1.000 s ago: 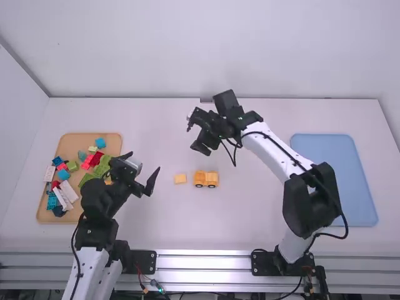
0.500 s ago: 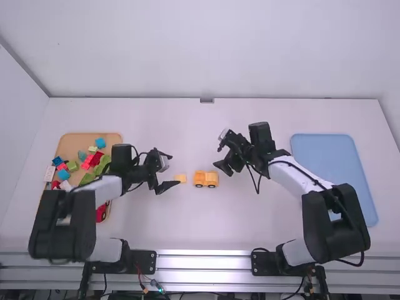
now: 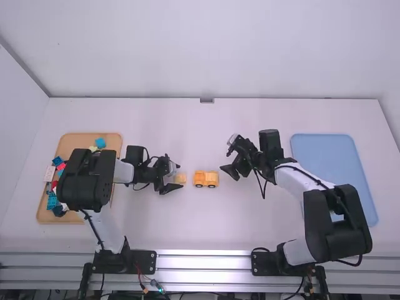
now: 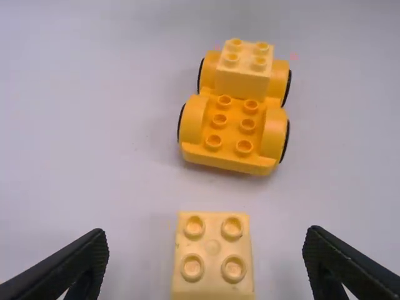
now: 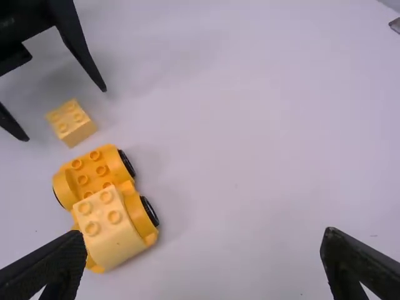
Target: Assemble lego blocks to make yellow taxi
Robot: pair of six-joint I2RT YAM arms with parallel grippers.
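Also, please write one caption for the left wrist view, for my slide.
Open left gripper at a loose yellow block, the wheeled yellow base beyond.

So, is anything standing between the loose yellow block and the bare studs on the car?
Nothing visible does. The left claw is open around the loose block, and bare studs face it on the near end of the car. The mounted block sits at the far end.
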